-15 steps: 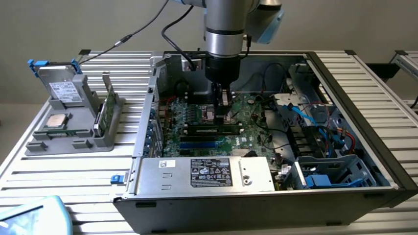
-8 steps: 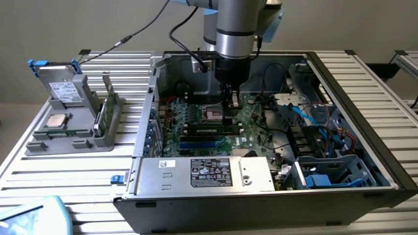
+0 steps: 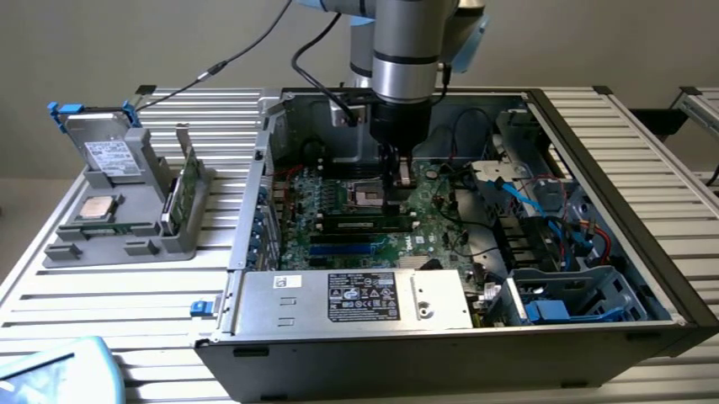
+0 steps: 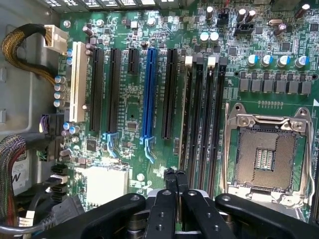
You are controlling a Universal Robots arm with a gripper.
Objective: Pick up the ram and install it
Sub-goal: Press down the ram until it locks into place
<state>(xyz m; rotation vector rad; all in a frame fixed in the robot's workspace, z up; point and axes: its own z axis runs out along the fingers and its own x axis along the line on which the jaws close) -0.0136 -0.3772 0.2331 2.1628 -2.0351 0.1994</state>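
Inside the open computer case, the ram (image 3: 362,224), a long narrow green stick with black chips, lies along a memory slot on the motherboard (image 3: 332,198), just in front of the empty CPU socket (image 3: 371,195). My gripper (image 3: 402,180) hangs straight down over the board, beside the socket and just behind the ram. In the wrist view its black fingertips (image 4: 170,180) are pressed together with nothing between them. My gripper (image 4: 175,178) is shut above the end of the black memory slots (image 4: 204,114), with the CPU socket (image 4: 266,159) to one side.
A grey holder (image 3: 124,223) on the exterior view's left carries a hard drive (image 3: 109,156), a square silver CPU chip (image 3: 99,207) and an upright green expansion card (image 3: 185,192). The power supply (image 3: 359,296) fills the left half of the case front. Blue and black cables (image 3: 540,210) crowd the exterior view's right.
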